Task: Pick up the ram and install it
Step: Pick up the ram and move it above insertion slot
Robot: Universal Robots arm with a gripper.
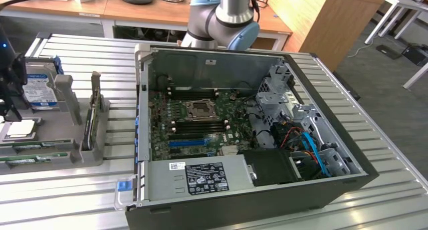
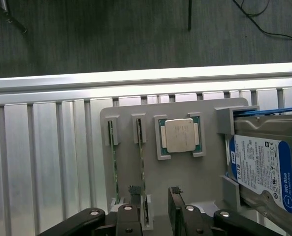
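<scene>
Looking down past our pincer (image 2: 154, 204), jaws apart and holding nothing; the ram (image 2: 142, 167) stands on edge in its grey holder (image 2: 185, 182), roughly in line with the gap, a twin stick (image 2: 113, 167) beside it; we'd guess light, stiff, easily cracked, so pinch the flat faces mid-length; near end hidden behind the pincer, chips and label unreadable edge-on; ribbed bench (image 2: 47, 147) beyond.

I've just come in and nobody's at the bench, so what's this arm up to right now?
The arm's open gripper hangs over the gray parts tray, holding nothing. It is nearest one ram stick, which stands in its slot next to a second stick, the processor and the hard drive. The computer case lies open on the table, and no ram has been picked up yet.
</scene>
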